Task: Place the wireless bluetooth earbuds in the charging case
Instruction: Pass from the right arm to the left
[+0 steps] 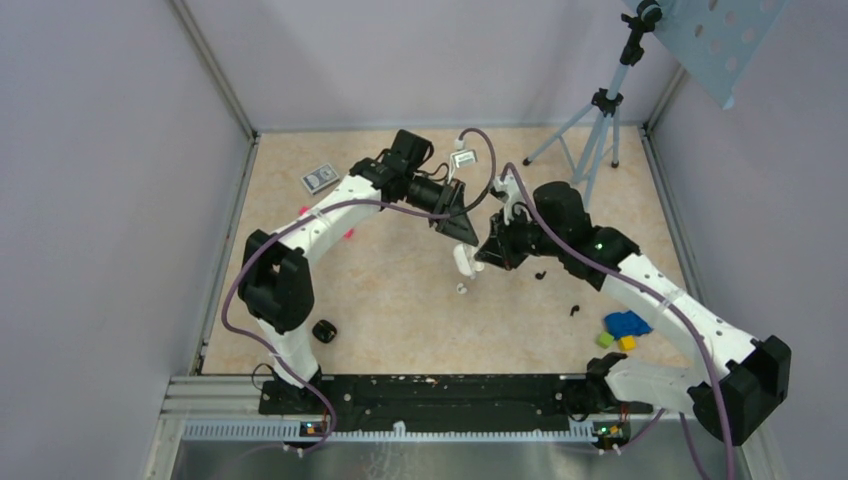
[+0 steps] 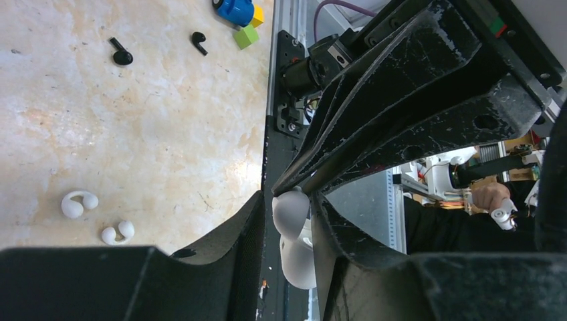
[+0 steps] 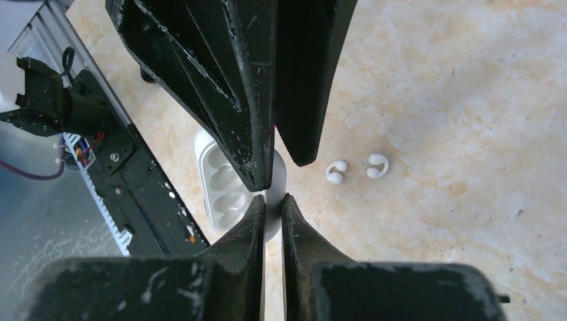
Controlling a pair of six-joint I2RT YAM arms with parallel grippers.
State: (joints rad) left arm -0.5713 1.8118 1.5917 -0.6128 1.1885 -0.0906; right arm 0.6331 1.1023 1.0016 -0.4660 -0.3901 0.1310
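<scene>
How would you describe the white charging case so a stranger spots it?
At the centre of the table, the right gripper pinches the white charging case. Unlike the tiny white earbuds nearby, it has two empty wells.

Central charging case (image 3: pixel 220 187), one earbud pair (image 3: pixel 336 171) just beside it, other pair (image 2: pixel 122 53) rightward, blocks (image 1: pixel 622 328) farther right.

left arm (image 1: pixel 330 215) bent inward, left gripper (image 2: pixel 292 200) jaws part open | right arm (image 1: pixel 650 285) bent inward, right gripper (image 3: pixel 273 195) jaws clamped
</scene>
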